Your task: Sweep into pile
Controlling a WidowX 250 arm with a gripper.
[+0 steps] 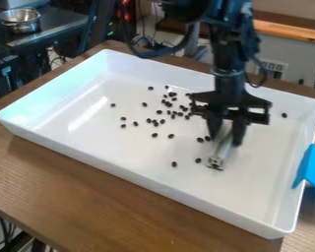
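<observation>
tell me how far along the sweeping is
Looks early: some beans sit in a loose cluster toward the back of the tray, but no tight pile. In hand: the gripper holds a metal bar low among them. Left: strays at left, front and far right.

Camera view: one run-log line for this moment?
sweep into pile | gripper low in white tray, at silvery tool | grip unclear | dark pieces scattered, not piled

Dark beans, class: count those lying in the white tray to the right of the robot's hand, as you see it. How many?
1: a lone bean, towards the right wall of the tray. Others may be hidden behind the hand.
</observation>
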